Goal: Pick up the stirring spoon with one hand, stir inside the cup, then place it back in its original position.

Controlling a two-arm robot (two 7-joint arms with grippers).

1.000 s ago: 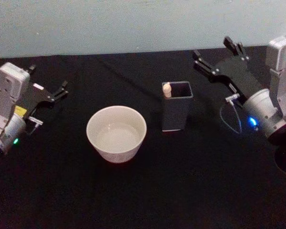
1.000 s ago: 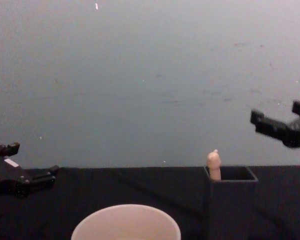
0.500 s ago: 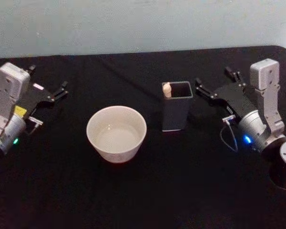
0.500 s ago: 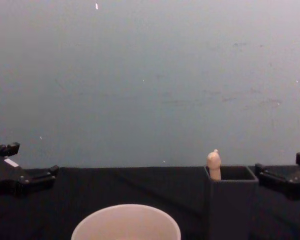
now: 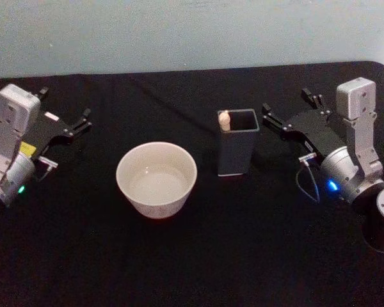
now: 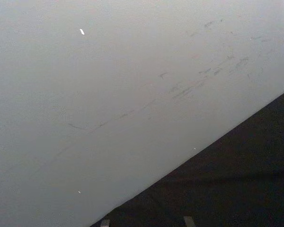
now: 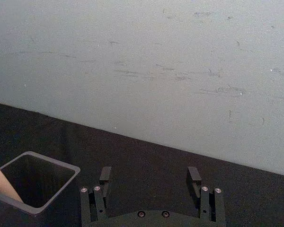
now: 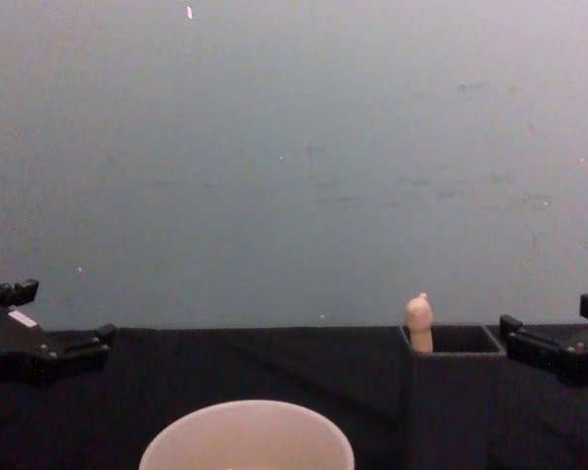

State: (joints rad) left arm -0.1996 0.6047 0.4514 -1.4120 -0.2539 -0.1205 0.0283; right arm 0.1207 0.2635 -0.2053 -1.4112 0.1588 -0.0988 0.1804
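Since a second ago the right gripper [image 5: 291, 110] has dropped from high above the table's far right to a lower height, and it now sits just right of the holder [image 5: 237, 150], with little change over the last half second. Its two black fingers [image 7: 105, 176] are spread wide apart with nothing between them, pointing toward the wall behind the table; in the right wrist view the holder's open top [image 7: 35, 182] lies off to one side of the fingers, not between them. From the chest camera the same gripper [image 8: 551, 331] hangs low at the right edge, level with the holder's rim [image 8: 454, 352] and slightly apart from it. The spoon [image 5: 224, 121] stands inside the holder at its left near corner, only its pale wooden knob [image 8: 418, 321] rising above the rim; its shaft and bowl are hidden inside. The cup [image 5: 156, 178] sits on the black table [image 5: 198, 256] to the left of the holder, near it but not touching, and shows a pale inside. The left gripper [image 5: 65, 110] rests parked at the table's left side, well apart from the cup, fingers spread and holding nothing.
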